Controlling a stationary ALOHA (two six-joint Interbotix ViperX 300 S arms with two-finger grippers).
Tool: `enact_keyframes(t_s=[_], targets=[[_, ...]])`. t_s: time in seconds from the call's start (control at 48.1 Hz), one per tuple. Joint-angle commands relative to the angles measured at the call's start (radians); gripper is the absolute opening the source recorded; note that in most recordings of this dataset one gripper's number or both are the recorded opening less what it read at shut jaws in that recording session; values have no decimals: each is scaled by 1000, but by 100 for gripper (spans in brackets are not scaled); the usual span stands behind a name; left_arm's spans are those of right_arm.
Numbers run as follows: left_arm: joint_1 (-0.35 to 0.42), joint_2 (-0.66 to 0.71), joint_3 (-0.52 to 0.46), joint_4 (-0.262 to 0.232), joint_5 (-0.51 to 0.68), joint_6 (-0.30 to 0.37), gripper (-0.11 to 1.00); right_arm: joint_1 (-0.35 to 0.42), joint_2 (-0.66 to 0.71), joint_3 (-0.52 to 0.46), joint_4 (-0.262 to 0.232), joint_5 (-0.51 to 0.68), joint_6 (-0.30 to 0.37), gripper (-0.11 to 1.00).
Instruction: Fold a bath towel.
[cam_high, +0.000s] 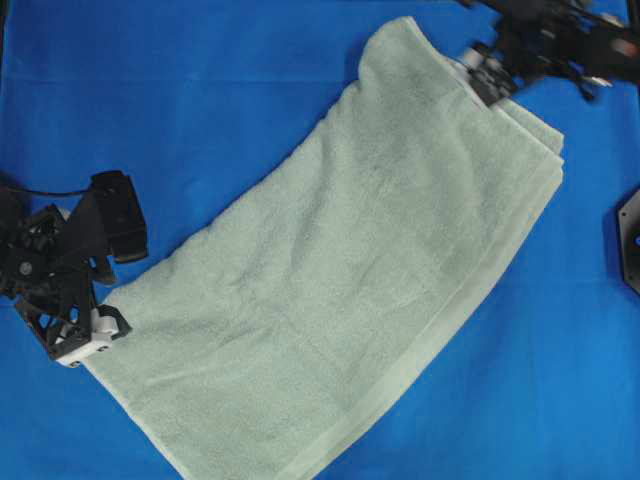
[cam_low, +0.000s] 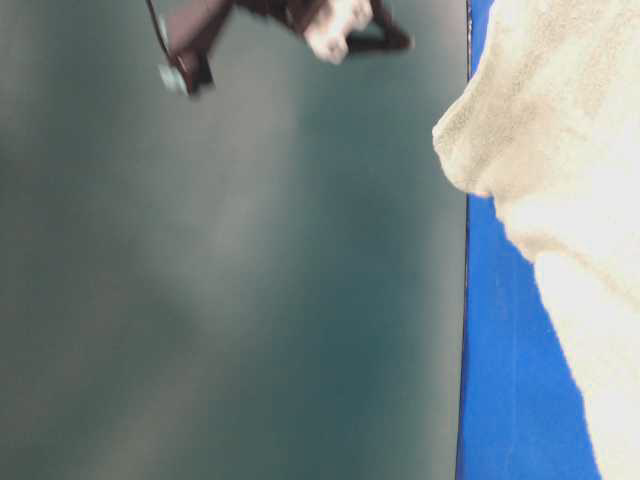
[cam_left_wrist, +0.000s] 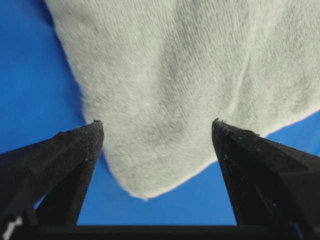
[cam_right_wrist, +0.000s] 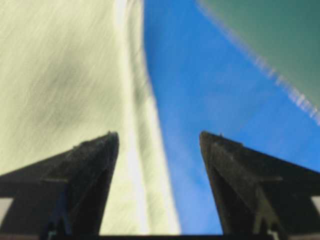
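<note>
The bath towel (cam_high: 340, 270) lies folded in a long pale green band, running diagonally across the blue cloth from lower left to upper right. My left gripper (cam_high: 100, 335) is at its lower left corner. In the left wrist view that rounded corner (cam_left_wrist: 150, 165) lies flat between the wide-open jaws of this gripper (cam_left_wrist: 157, 122), touching neither finger. My right gripper (cam_high: 490, 85) is over the towel's upper right end. In the right wrist view this gripper (cam_right_wrist: 159, 134) is open, blurred, with the towel's hemmed edge (cam_right_wrist: 137, 150) running beneath the gap and nothing held.
The blue cloth (cam_high: 200, 100) covers the table around the towel. A dark fixture (cam_high: 630, 240) juts in at the right edge. The table-level view is blurred: the towel (cam_low: 570, 120) bulges at the right, and a gripper (cam_low: 345, 30) hangs at the top.
</note>
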Motion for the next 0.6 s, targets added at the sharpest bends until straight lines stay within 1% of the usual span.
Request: enact_keyframes(t_s=[0.0, 0.062, 0.125, 0.25, 0.375, 0.479, 0.583], targets=[[28, -23, -21, 3, -5, 38, 83, 12, -100, 58, 46, -29, 0, 65], [46, -28, -21, 3, -8, 60, 83, 14, -140, 87, 64, -37, 2, 65], [60, -28, -21, 3, -17, 77, 83, 12, -172, 104, 69, -38, 0, 65], [66, -26, -21, 3, -44, 91, 83, 12, -166, 107, 69, -43, 0, 65], [66, -26, -23, 3, -54, 91, 83, 12, -103, 107, 69, -52, 0, 65], [66, -25, -21, 3, -54, 91, 83, 11, -17, 107, 66, -58, -3, 65], [74, -25, -21, 3, -54, 91, 83, 0, 63, 112, 63, -100, -5, 65]])
